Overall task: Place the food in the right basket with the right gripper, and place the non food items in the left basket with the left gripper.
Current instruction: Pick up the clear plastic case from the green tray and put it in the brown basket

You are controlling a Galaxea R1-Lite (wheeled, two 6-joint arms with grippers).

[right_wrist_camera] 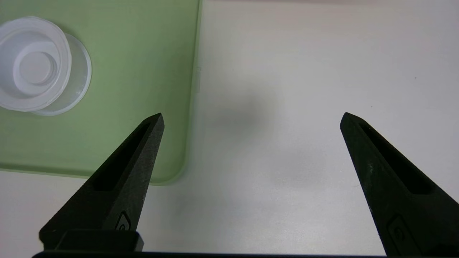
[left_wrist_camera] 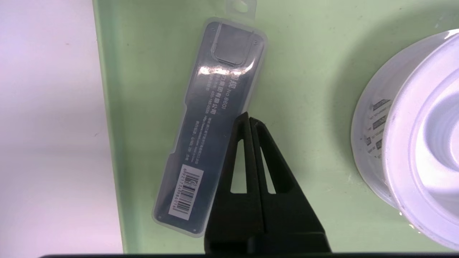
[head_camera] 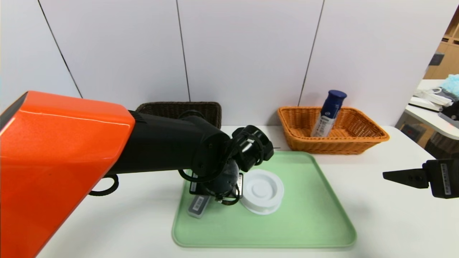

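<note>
— Orange-shelled left arm: how is it posed over the green tray (head_camera: 322,215)?
— It reaches across the tray's left part, wrist bent downward. The left gripper (left_wrist_camera: 248,118) is pinched fully together, tips over the grey case's (left_wrist_camera: 211,125) edge; whether it grips the case, I cannot tell.
— And right of the tray?
— The right gripper (right_wrist_camera: 251,118) hangs above bare table, fingers spread wide, holding nothing.
— The rest?
— White round container (head_camera: 262,191) mid-tray; bottle (head_camera: 328,113) leaning in the orange basket (head_camera: 373,138) behind the tray; dark basket (head_camera: 172,109) behind its left corner.

Bright, even light; soft shadows
</note>
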